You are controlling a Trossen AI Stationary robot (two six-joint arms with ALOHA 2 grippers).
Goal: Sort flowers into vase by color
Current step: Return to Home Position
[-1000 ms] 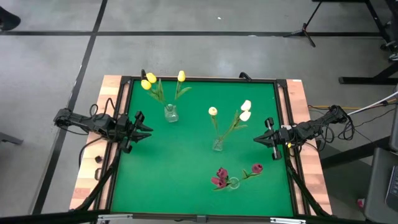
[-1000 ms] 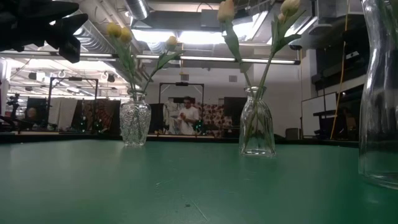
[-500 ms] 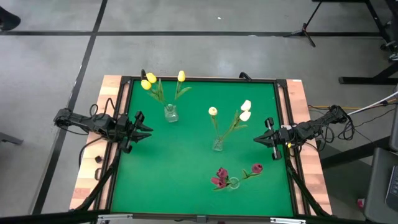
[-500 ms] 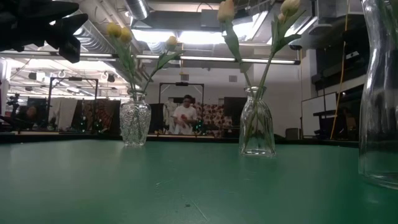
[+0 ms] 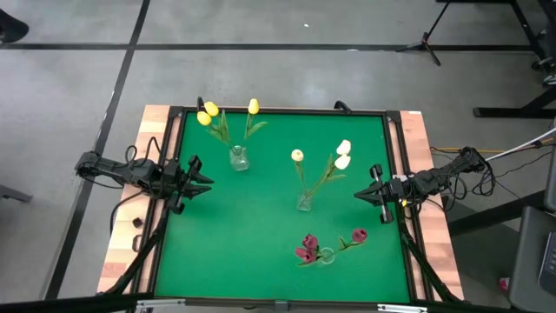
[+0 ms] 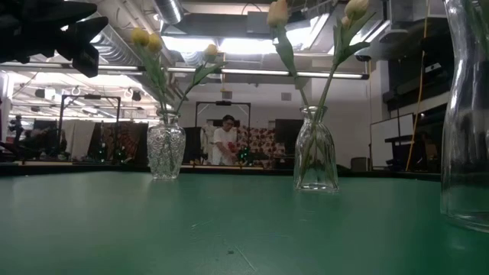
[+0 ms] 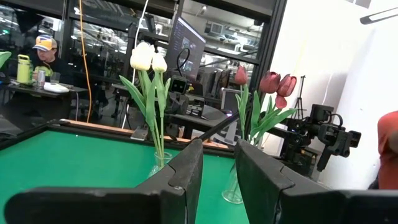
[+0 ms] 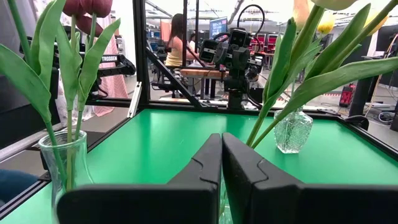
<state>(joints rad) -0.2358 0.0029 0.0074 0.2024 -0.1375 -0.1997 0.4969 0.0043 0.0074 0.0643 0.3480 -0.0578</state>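
Flowers (image 5: 344,148) stand colour-sorted in three glass vases (image 5: 238,159).

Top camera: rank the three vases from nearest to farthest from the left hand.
1. yellow-tulip vase, upper left of the mat, closest to the left hand at the left edge.
2. white-tulip vase, around the mat's middle.
3. red-tulip vase, lower right of the mat.
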